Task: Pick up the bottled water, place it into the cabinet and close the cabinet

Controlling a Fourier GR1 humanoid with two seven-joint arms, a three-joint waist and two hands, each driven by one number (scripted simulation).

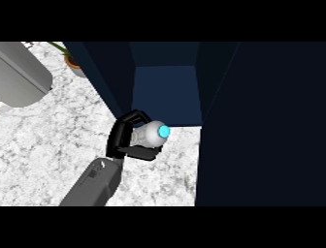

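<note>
Black fingers [134,118] of the left hand [130,140] are curled round the bottled water [152,133], with the thumb closing under it, so the bottle is grasped and carried above the marbled counter [44,145]. Its pale rounded shoulder and the bright blue cap [164,131] show past the fingers; part of its ribbed body shows between the fingers and thumb. The cap faces up toward the view and a little toward the cabinet side, so the long axis seems to run close to the line of sight, roughly upright with a slight lean, though this cannot be told exactly. Just beyond the fingers stands the dark blue cabinet [166,92], its lit inner recess open directly ahead of them, and a dark door panel [266,126] stands past the bottle on the cap side. Picking up looks done; the bottle is at the opening, not yet inside. Placing it, letting go and closing the door remain. The right hand shows nowhere.
</note>
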